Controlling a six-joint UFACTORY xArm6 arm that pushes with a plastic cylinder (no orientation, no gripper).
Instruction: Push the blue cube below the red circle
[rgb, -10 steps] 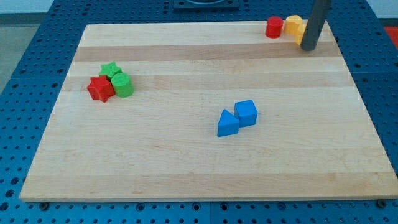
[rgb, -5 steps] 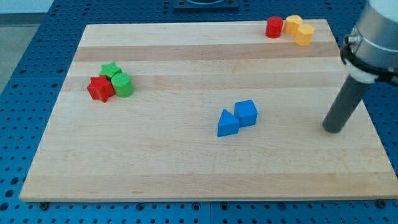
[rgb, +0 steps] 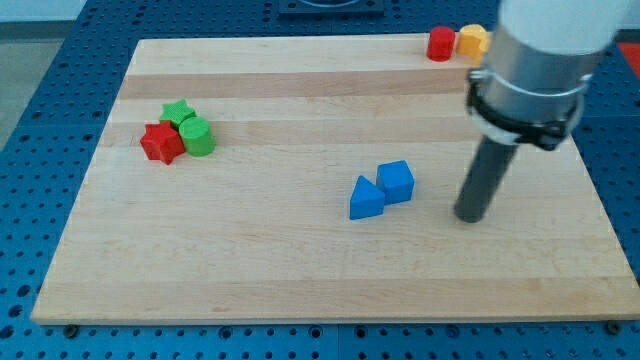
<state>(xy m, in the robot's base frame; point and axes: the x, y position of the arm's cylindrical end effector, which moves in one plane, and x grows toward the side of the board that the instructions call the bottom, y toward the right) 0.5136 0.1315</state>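
A: Sitting near the middle of the light wooden board (rgb: 300, 250), the blue cube (rgb: 396, 182) is touching the blue triangular wedge (rgb: 366, 198), which is lying just to its lower left in the view.

B: And the rod?

A: My tip (rgb: 470, 216) is resting on the board to the view's right of the blue cube, slightly lower, apart from it with bare wood showing between. It has no jaws, so it is holding nothing and touching no block.

B: Where is the target standing?

A: The red cylinder (rgb: 441, 44) is standing at the board's top edge, toward the view's right, well apart from the blue cube. A yellow block (rgb: 471, 39) is sitting just beside it on the right; the arm's pale housing (rgb: 540, 50) is covering that block's right part, so I cannot tell its shape or whether more is lying behind.

B: Is anything blocking the stretch below the red cylinder?

A: No block is lying there, but the arm's housing and dark rod are hanging over the view's right of that stretch.

B: Other items?

A: At the view's left a cluster is sitting together: a red star block (rgb: 161, 143), a green star block (rgb: 179, 113) and a green cylinder (rgb: 198, 135), each touching its neighbour. A blue perforated table (rgb: 60, 130) is surrounding the board.
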